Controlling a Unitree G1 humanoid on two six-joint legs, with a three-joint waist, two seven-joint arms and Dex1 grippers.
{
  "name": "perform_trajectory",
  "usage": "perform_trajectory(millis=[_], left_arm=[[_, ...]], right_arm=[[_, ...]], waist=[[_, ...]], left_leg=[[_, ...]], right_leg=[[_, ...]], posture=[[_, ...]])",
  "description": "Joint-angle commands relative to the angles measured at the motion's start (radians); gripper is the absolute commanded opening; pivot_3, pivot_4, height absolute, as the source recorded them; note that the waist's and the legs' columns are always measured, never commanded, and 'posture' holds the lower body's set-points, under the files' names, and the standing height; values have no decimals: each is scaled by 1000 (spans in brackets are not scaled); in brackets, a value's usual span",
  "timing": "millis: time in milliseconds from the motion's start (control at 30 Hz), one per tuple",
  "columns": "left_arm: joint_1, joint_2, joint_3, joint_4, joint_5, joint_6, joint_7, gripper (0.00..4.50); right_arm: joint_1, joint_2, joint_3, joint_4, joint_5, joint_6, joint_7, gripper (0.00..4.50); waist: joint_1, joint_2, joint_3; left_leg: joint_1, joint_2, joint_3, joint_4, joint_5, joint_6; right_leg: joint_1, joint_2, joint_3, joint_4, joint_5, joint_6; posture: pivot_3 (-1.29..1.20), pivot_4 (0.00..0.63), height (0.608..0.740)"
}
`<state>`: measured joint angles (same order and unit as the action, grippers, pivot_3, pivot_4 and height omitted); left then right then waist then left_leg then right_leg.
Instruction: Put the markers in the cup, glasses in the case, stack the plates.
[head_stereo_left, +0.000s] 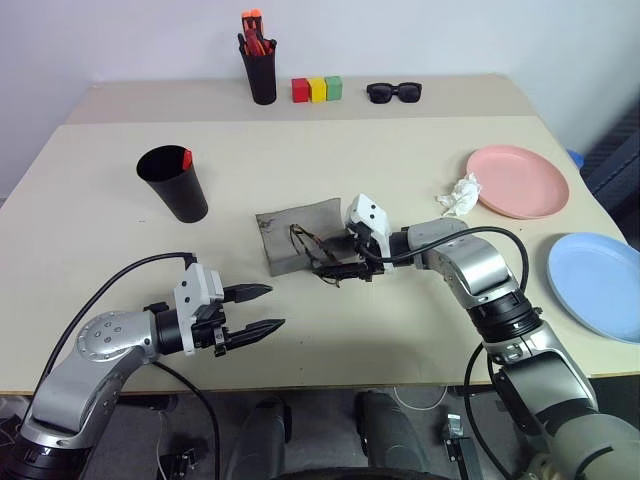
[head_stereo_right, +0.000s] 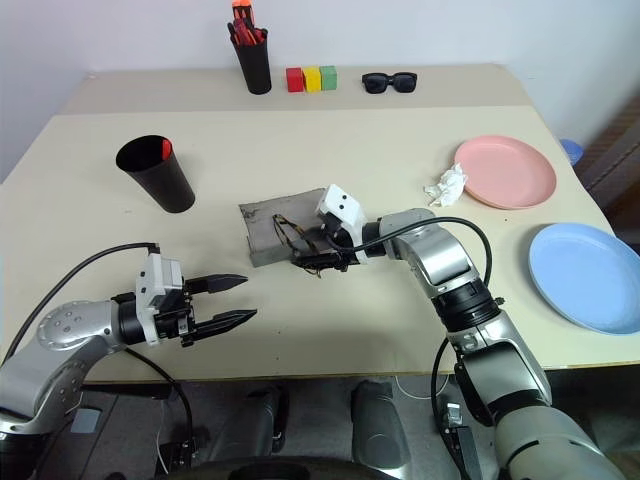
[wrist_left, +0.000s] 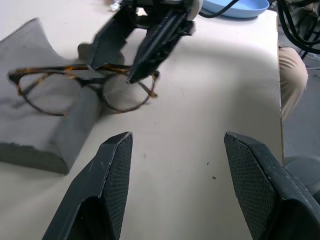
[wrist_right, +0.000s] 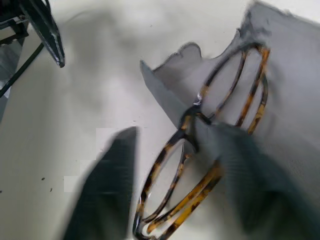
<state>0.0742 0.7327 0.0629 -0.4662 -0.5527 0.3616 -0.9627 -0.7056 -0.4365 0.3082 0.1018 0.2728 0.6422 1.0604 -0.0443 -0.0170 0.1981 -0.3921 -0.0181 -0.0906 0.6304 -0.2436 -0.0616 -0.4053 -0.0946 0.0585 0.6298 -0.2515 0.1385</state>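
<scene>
- Both jaws stand apart: your right gripper (head_stereo_left: 335, 262), wrist bent inward, straddles the glasses (wrist_left: 82, 90), which lie half on the grey case (head_stereo_left: 295, 233).
- Your left gripper (head_stereo_left: 262, 309) hovers level, empty, near the table (head_stereo_left: 400, 160) edge.

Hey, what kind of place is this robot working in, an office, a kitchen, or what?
Most likely an office or lab set up for tabletop tidying practice: a plain beige table against a bare wall, with a pen holder, coloured blocks, sunglasses and plastic plates laid out as props.
</scene>
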Motion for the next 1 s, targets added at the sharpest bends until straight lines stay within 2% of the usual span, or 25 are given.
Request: perform_trajectory(millis=[33,567,1000], left_arm=[[0,-3,8,-26,-1,-17,-4,2962],[2,-10,8,-27,5,-20,4,2962],[11,-13,9,-33,9,-26,12,2962]], right_arm=[[10,-14,-8,-56,-2,9,-7,3294],[49,-27,28,-108,-30,51,-23,3294],[80,2,43,-69,-152,-95,-149,3294]], waist=[[0,0,0],[0,0,0],[1,0,0]], left_leg=[[0,0,0,0,0,0],[0,0,0,0,0,0],[0,0,0,0,0,0]], right_leg=[[0,0,0,0,0,0],[0,0,0,0,0,0],[0,0,0,0,0,0]], posture=[[0,150,740],[0,150,740],[0,150,740]])
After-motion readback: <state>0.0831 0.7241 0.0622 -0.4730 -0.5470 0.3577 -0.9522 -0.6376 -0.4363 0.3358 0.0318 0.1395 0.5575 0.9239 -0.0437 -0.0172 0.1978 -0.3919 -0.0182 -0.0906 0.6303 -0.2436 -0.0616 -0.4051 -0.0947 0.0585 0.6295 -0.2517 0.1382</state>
